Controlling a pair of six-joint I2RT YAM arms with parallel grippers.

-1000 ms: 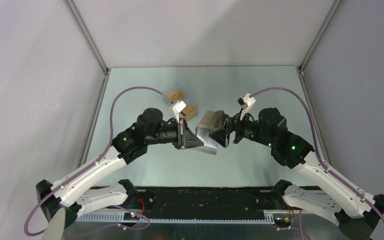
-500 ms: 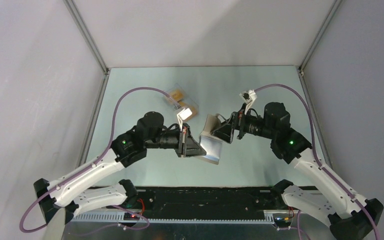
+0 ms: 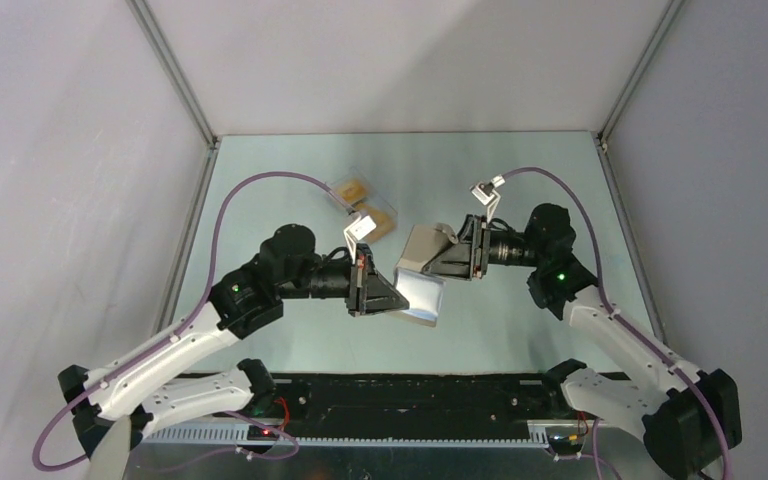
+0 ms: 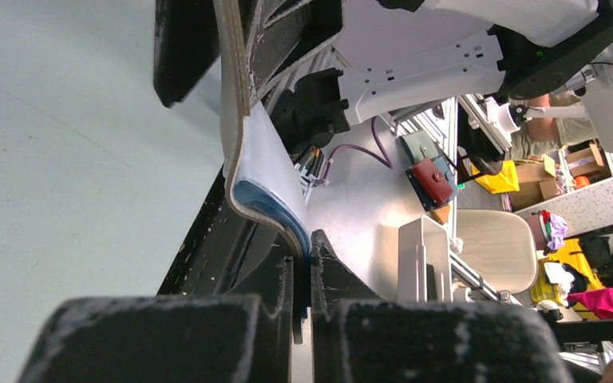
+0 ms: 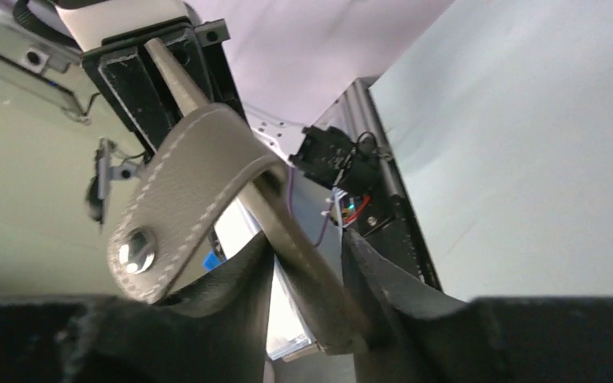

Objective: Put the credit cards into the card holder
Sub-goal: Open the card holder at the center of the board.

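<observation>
Two grippers on one wallet, lifted off the table (image 3: 520, 180) between the arms. Left gripper (image 4: 303, 249) first: clenched hard, fingers (image 4: 168, 335) nipped together on the curved lower rim of the card holder (image 4: 259, 155), with no gap showing between pads and leather in the left wrist view. Held edge-on there, grey outside, pale lining with a blue trim inside.

Right gripper (image 5: 307, 239) next, jaws standing apart on either side of a grey panel of the holder, which runs slantwise between them. Cannot tell whether actually pinching it or merely bracketing it. Looped over the left-hand finger, a stitched strap (image 5: 195, 171) ending in a metal snap stud (image 5: 136, 254).

Seen from above: holder (image 3: 422, 295) opened in a shallow fold, light inner face turned up, one end at each gripper, just right of the left gripper (image 3: 400, 297) and left of the right gripper (image 3: 438, 262).

Farther back and to the left, well apart from the holder, the credit cards (image 3: 353, 188) — orange-gold, lying inside a clear plastic box (image 3: 334, 198) on the tabletop, none in either gripper.
</observation>
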